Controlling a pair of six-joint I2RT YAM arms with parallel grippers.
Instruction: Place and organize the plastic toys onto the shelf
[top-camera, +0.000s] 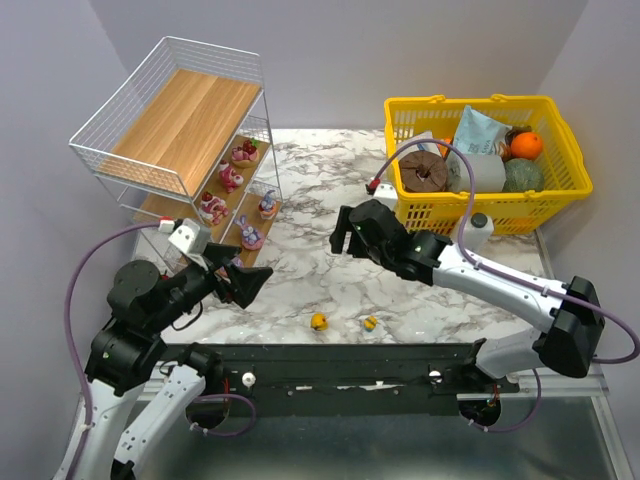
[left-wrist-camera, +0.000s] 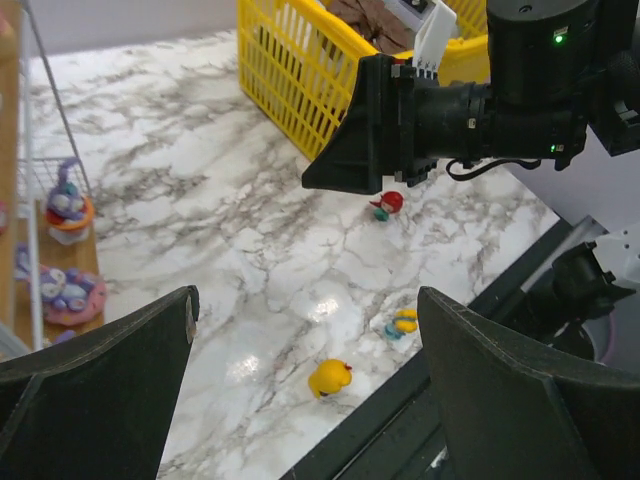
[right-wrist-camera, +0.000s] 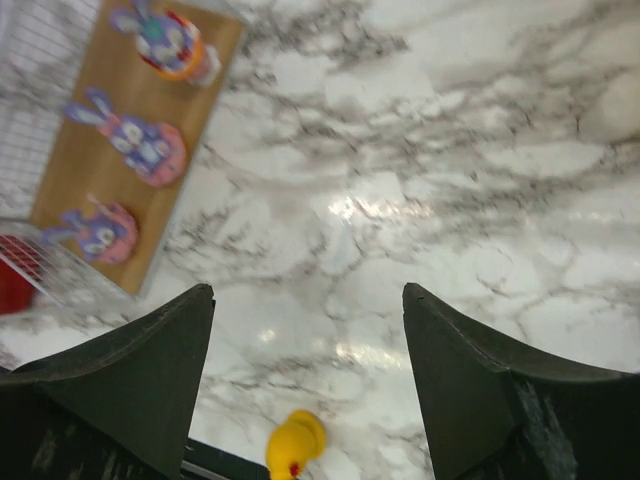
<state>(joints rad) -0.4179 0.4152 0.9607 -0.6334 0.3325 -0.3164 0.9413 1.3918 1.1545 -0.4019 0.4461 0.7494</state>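
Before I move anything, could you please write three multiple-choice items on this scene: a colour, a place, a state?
1. The basket is: A red, B yellow, C blue.
2. The yellow duck lies: A in the basket, B on the marble table, C on the floor.
3. The left gripper is: A shut on a toy, B out of view, C open and empty.
Answers: 1B, its walls are yellow; 2B, marble lies under it; 3C, its fingers stand wide apart, nothing between.
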